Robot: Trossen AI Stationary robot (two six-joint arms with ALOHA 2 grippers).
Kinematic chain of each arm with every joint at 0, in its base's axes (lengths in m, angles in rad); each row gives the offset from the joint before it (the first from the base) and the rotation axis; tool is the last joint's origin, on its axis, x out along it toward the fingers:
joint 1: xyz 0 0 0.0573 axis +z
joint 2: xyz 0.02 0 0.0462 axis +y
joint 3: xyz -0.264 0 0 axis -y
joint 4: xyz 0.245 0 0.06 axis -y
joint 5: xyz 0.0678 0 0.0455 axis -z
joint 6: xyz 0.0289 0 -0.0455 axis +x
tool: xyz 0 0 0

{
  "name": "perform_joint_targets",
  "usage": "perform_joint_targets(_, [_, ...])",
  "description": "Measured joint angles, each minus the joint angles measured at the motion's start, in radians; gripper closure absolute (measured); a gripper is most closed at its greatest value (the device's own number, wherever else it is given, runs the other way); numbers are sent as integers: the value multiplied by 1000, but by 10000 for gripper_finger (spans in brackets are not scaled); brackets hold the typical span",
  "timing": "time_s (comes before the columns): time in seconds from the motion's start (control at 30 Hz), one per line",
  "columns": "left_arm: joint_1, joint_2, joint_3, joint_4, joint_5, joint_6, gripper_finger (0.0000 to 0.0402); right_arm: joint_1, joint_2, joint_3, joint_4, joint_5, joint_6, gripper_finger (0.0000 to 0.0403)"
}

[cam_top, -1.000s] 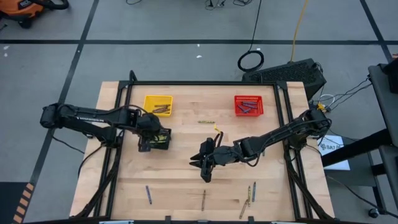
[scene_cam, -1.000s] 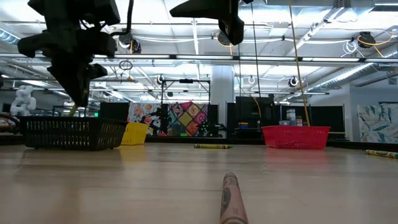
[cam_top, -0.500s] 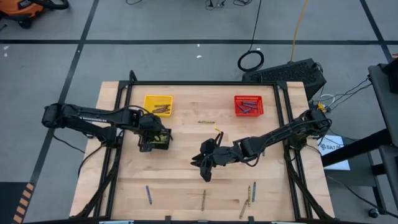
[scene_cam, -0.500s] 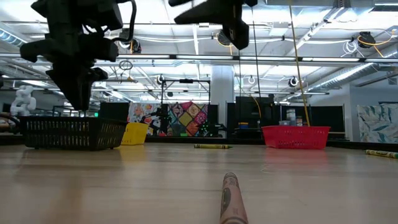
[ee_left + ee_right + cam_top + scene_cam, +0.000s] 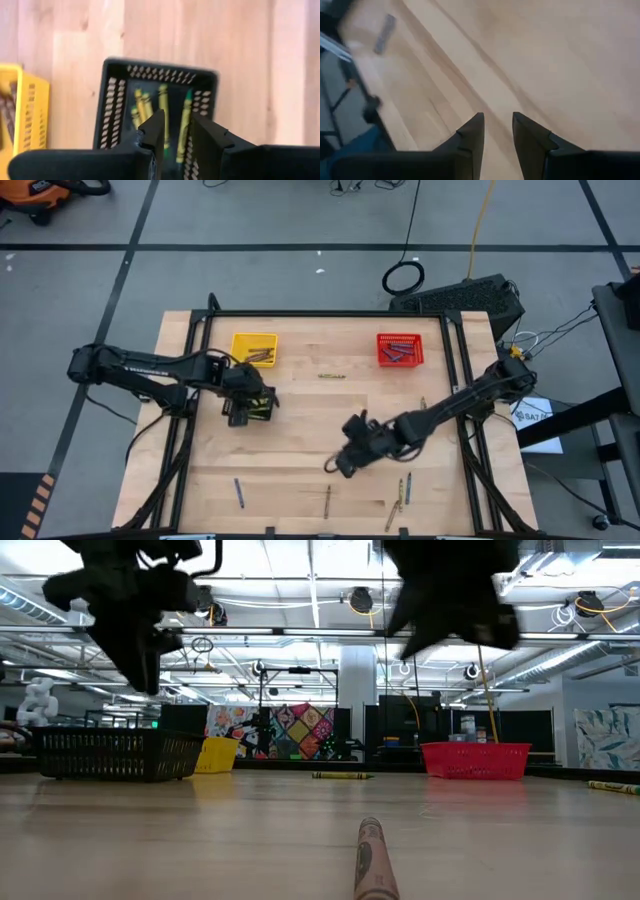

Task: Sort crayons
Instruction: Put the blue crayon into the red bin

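Wooden counter point(image 5: 300, 430): we see the left pincer point(image 5: 176, 131) above the black basket point(image 5: 112, 100), fingers slightly parted and empty, with yellow-green crayons point(image 5: 163, 102) lying inside. We find the right pincer point(image 5: 497, 131) low over bare wood, parted, holding nothing. Loose crayons point(image 5: 327, 500) lie along the near edge; others fill the yellow basket point(image 5: 254, 348) and red basket point(image 5: 400, 349).

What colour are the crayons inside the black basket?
Yellow-green. The crayons lying in the black basket show best in the left wrist view.
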Motion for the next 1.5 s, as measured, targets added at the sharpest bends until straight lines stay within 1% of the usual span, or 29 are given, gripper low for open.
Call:
perform_joint_targets(0.17, [-58,0,21,46,1,0,310,93,0,0,-139,20,234,314])
perform_joint_targets(0.3, [-98,0,31,67,5,0,310,161,0,0,-187,30,397,314])
perform_joint_targets(0.4, [-121,0,31,72,6,-2,310,208,0,0,-206,29,483,314])
perform_joint_targets(0.53, [-146,0,31,72,6,-41,310,266,0,0,-242,29,587,314])
perform_joint_targets(0.8, [-179,0,31,72,6,-51,310,368,0,0,-390,29,842,314])
perform_joint_targets(0.93, [-178,0,31,72,6,-51,310,401,0,0,-408,27,872,314])
perform_joint_targets(1.17, [-178,0,31,72,6,-51,310,412,0,0,-370,25,768,314])
perform_joint_targets(1.23, [-178,0,30,72,6,-51,310,407,0,0,-361,-8,761,314])
perform_joint_targets(1.27, [-178,0,30,72,6,-51,310,404,0,0,-359,-25,777,314])
perform_joint_targets(1.47, [-178,0,30,76,5,-45,310,417,26,1,-377,-30,990,314])
perform_joint_targets(1.5, [-178,0,30,76,5,-45,310,418,38,1,-382,-49,1014,314])
